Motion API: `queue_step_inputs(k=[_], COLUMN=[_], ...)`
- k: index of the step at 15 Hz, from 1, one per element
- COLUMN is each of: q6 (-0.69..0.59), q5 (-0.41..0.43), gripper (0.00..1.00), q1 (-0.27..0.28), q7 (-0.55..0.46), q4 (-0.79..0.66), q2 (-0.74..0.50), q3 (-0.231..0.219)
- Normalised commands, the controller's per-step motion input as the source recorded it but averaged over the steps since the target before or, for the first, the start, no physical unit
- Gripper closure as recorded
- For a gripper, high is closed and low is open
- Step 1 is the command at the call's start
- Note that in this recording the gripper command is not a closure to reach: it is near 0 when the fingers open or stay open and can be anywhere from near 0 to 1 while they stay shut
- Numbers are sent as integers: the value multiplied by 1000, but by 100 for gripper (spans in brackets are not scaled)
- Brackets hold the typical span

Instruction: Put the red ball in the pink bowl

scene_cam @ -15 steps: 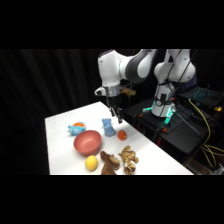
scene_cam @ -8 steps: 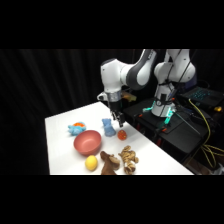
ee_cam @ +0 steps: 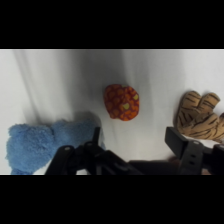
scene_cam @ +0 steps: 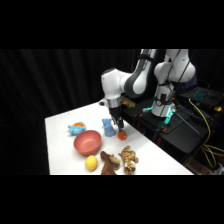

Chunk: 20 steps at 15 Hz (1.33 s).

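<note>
Black curtains close off the background behind a white counter [scene_cam: 60,145], which carries a small cluster of toys. Over it reaches the white arm [scene_cam: 135,82], bending down from the upper right so that its hand [scene_cam: 120,126] hangs low above the counter, just above the red ball [scene_cam: 122,134].

Among the toys, the pink bowl [scene_cam: 87,142] is the largest; it sits upright near the middle of the counter with nothing visible inside it. At about 2 o'clock from the bowl stands a blue plush toy [scene_cam: 107,126], just beside the hand. At 10 o'clock from the bowl lies a blue toy with orange marks [scene_cam: 76,129]. At 4 o'clock from the bowl lie a brown plush toy and a tan striped one, and at 6 o'clock, close to the rim, a yellow lemon-like ball [scene_cam: 91,162].

The red ball rests on the counter at 3 o'clock from the bowl, apart from it. In the wrist view its surface [ee_cam: 121,102] is mottled red with yellow-orange flecks, and it lies beyond the tips of the two fingers [ee_cam: 181,144], which stand apart and touch nothing. The blue plush [ee_cam: 40,145] is at 8 o'clock from the ball, the striped plush [ee_cam: 201,115] at 3 o'clock.
</note>
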Motion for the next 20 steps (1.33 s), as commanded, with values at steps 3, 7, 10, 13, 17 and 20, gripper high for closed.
queue_step_inputs(k=[3, 7, 10, 13, 17, 20], q6=[212, 217, 209, 210, 227, 208], q5=[281, 295, 289, 250, 244, 257], gripper=[0, 0, 0, 0, 0, 0], q1=[-81, -76, -88, -112, -194, -290], q7=[-211, -228, -266, -293, -372, -422], q4=[-190, -193, -93, -14, 69, 129], q2=[-78, -65, 18, 92, 189, 220], q3=[121, 136, 144, 143, 151, 188])
